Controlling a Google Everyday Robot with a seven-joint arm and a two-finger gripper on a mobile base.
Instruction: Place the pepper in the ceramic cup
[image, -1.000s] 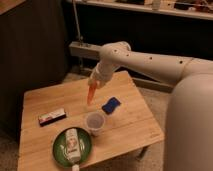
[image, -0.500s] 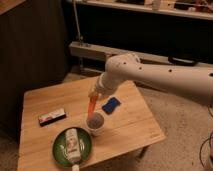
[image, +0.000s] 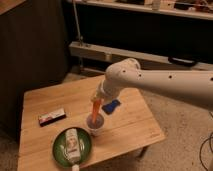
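Note:
The pepper (image: 94, 109), a slim orange tapered vegetable, hangs point-down from my gripper (image: 97, 99), which is shut on its upper end. Its tip reaches into the mouth of the ceramic cup (image: 95, 130), a small pale cup standing on the wooden table (image: 130, 127) near its middle. The gripper is directly above the cup, at the end of the white arm that comes in from the right. The cup's dark interior is partly hidden by the pepper.
A blue sponge-like block (image: 113, 106) lies just right of the cup. A green plate (image: 59, 150) with a bottle (image: 73, 145) on it sits at the front left. A small packaged bar (image: 52, 116) lies at the left.
The arm has moved level over to the cup with the pepper. The pepper went from beside and above the cup to hanging with its tip in the cup's mouth.

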